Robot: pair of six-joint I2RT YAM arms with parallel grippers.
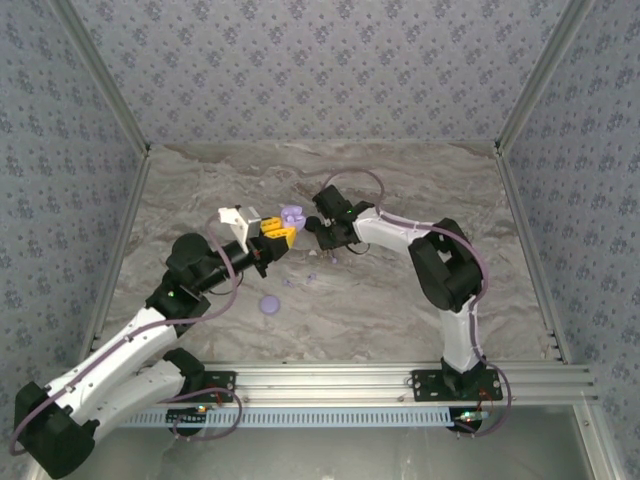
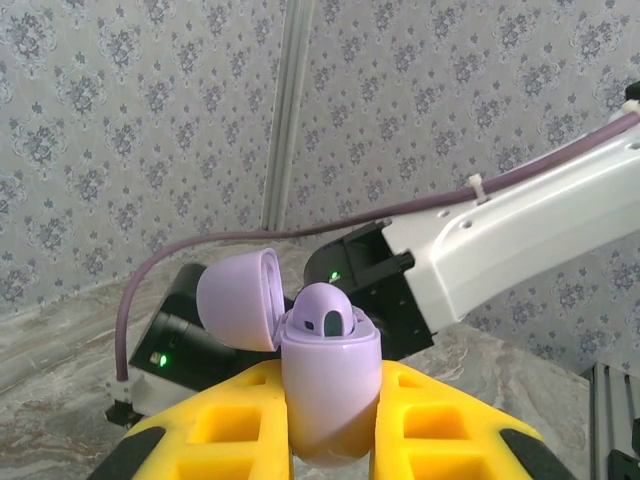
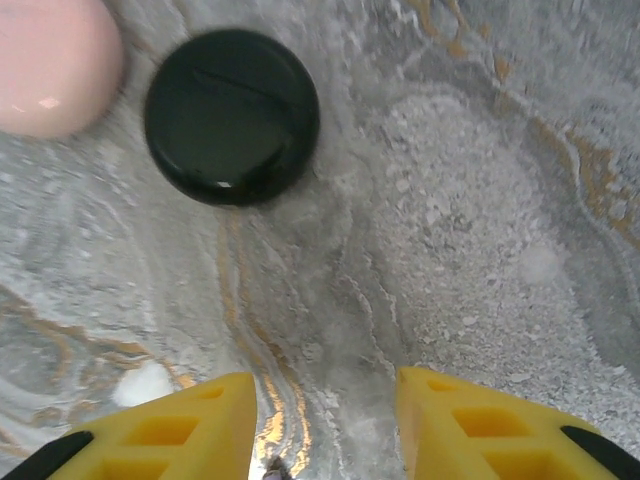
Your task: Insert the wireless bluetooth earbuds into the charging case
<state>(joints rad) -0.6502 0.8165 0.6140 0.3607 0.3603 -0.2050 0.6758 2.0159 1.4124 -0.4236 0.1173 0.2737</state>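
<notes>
Left wrist view: left claw (image 2: 330, 425) clamped on one lavender charging case (image 2: 330, 385), upright, its lid (image 2: 240, 300) hinged open to the left. Right wrist view: right claw (image 3: 325, 420) stands apart over bare table (image 3: 480, 200), gripping nothing; one black disc (image 3: 232, 115) and one pink disc (image 3: 50, 60) lie beyond. Top view: one lavender disc (image 1: 269, 304); two tiny earbuds (image 1: 311, 277) lie mid-table, near side of the claws.

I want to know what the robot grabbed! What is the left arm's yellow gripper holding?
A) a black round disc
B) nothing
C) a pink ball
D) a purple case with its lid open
D: the left gripper is shut on the purple charging case, whose lid is flipped open.
</notes>
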